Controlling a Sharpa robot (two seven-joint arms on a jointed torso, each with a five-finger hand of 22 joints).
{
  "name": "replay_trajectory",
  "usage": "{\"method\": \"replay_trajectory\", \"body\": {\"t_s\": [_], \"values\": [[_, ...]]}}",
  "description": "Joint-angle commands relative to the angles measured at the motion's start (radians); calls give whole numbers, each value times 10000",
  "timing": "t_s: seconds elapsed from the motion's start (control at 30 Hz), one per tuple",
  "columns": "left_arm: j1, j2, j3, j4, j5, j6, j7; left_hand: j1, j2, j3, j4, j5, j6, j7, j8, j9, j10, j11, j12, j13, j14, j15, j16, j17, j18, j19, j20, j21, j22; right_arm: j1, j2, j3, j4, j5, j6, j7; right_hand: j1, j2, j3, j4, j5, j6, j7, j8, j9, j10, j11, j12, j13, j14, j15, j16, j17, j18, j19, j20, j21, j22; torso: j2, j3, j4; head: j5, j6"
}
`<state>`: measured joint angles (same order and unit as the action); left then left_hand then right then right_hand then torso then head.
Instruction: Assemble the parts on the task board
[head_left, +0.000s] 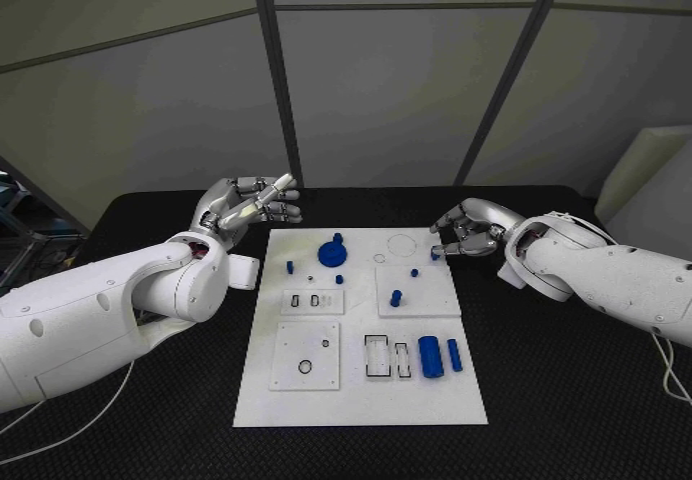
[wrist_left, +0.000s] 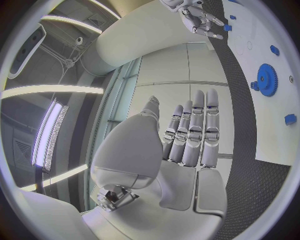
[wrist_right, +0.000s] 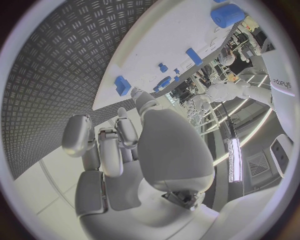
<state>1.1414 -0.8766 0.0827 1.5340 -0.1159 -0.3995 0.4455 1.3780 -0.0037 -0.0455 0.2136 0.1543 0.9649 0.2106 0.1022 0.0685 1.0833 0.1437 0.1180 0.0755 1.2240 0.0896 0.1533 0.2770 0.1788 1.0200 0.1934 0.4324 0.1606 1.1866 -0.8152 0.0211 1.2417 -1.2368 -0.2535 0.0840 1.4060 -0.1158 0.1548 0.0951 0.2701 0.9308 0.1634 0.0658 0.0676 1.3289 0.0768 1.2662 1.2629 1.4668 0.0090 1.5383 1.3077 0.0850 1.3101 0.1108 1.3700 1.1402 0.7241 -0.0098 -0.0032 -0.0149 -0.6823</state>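
Observation:
The white task board (head_left: 361, 400) lies in the middle of the black table. On its far part lies a blue gear (head_left: 333, 252), the same gear (wrist_left: 267, 80) seen from the left wrist, with small blue pegs (head_left: 395, 297) near it. Two blue cylinders (head_left: 430, 352) lie at the near right. My left hand (head_left: 248, 205) is raised off the board's far left corner, fingers straight, holding nothing. My right hand (head_left: 469, 232) hangs at the far right corner with fingers loosely curled. Its fingertips are close to a small blue block (wrist_right: 122, 85) at the board's edge; I cannot tell if they touch it.
Raised white sub-plates with slots and holes (head_left: 307, 355) sit on the board's near left half. Black table surface (head_left: 577, 400) lies open on both sides of the board. A white panel (head_left: 649, 170) leans at the back right.

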Motion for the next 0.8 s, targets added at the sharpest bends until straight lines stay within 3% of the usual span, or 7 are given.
{"method": "replay_trajectory", "body": {"t_s": [0.03,0.6,0.8], "values": [[10,8,10,-14,-5,124,67,-7,88,-33,-24,-52,16,42,-44,0,19,84,-58,-13,-66,7,-50,10,33,-72,0,-68,-13,-9,-23,5,-14,-125,369,60,55,10,-21,-37,83,-61,-20,37,16,-46,-18,-51,-5,883,-69,-5,1978,26,-56,12,-47,-12,-4,-1,-4,-9,-15],[-3,29,9,-66,-5,133,51,-7,88,-33,-24,-52,16,42,-44,0,19,84,-58,-13,-66,7,-50,10,33,-72,0,-68,-13,-123,-7,4,-85,-129,569,74,-59,70,-68,22,174,56,-5,95,39,10,-7,13,56,882,-60,-9,1973,19,-36,16,-38,17,1,-3,0,4,-48],[-4,25,9,-74,-5,130,48,14,101,-43,-41,-52,24,40,-52,1,27,83,-66,-12,-62,5,-75,29,34,-73,1,-73,-18,-135,35,4,-154,-185,558,35,-18,193,-8,2,214,270,-12,187,71,44,-18,47,88,880,-68,-16,1964,13,-7,13,-24,53,0,-10,9,-30,-74]]}}
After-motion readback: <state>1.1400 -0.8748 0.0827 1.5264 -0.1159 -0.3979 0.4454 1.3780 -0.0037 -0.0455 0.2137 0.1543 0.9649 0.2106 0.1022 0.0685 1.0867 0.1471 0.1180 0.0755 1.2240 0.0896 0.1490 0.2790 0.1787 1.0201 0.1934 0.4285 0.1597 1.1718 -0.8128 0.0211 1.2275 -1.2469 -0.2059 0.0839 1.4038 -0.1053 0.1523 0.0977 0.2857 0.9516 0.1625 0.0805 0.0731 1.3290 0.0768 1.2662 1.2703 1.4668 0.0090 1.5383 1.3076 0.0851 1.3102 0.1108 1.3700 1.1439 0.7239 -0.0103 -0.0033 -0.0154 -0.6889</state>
